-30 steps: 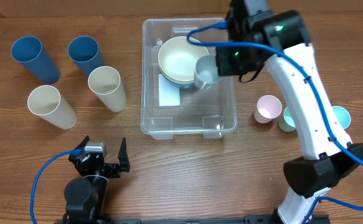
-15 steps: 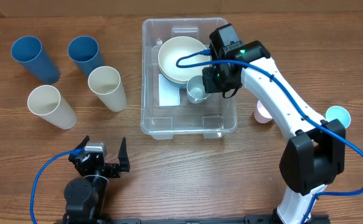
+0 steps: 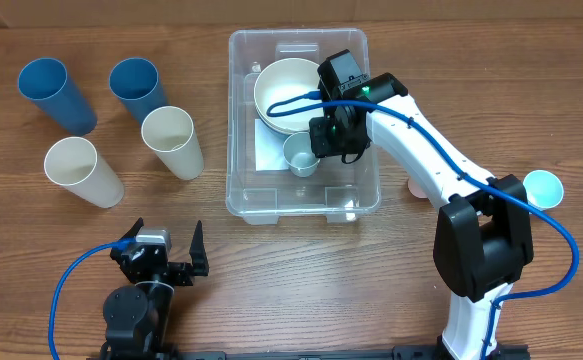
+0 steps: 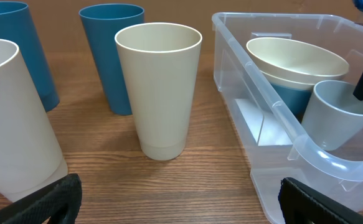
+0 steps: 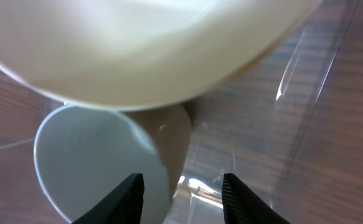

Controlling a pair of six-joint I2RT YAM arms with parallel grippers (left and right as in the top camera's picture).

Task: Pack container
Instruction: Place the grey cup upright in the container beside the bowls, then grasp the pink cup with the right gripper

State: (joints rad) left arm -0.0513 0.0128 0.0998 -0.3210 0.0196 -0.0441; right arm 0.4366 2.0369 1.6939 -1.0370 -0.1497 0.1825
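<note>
The clear plastic container (image 3: pixel 241 120) stands at the table's centre; it also shows in the left wrist view (image 4: pixel 256 68). Inside it a cream bowl (image 3: pixel 286 95) (image 4: pixel 296 56) (image 5: pixel 137 43) is stacked on a blue bowl (image 4: pixel 293 96). A pale grey cup (image 3: pixel 301 155) (image 4: pixel 337 115) (image 5: pixel 88 155) stands next to the bowls on the container's floor. My right gripper (image 3: pixel 323 140) (image 5: pixel 181 199) is inside the container, open, its fingers astride the cup's rim with a gap on the outer side. My left gripper (image 3: pixel 168 240) (image 4: pixel 181 199) is open and empty near the front edge.
Two blue cups (image 3: pixel 56 95) (image 3: pixel 138 88) and two cream cups (image 3: pixel 171 140) (image 3: pixel 81 170) stand left of the container. A pale blue cup (image 3: pixel 543 187) and a pink cup (image 3: pixel 414 185), mostly behind my right arm, stand to the right.
My right gripper has moved left and down into the container with the grey cup, which now stands on the floor beside the bowls. The left arm has not moved.
</note>
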